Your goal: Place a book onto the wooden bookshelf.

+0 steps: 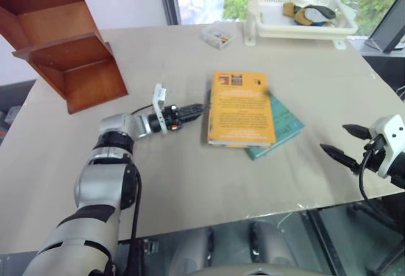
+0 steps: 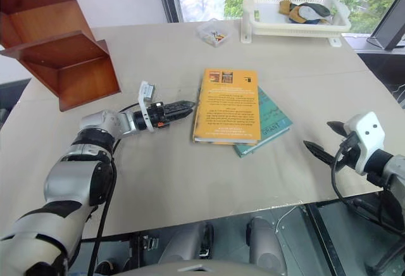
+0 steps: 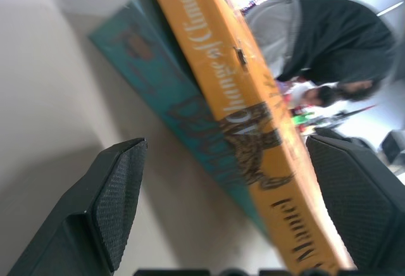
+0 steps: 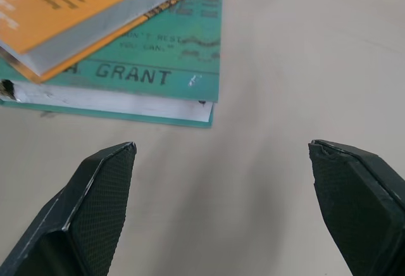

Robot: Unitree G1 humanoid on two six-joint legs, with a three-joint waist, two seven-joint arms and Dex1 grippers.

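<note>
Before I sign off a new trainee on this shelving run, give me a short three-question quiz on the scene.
1. True or false: the thick orange-yellow paperback book lies on top of the thinner teal book.
2. Which gripper is nearer the orange-yellow book: A) left gripper B) right gripper?
3. Fill in: the reddish-brown wooden bookshelf stands at the table's far ____ corner.

Key: 1 true; 2 A; 3 left.
</note>
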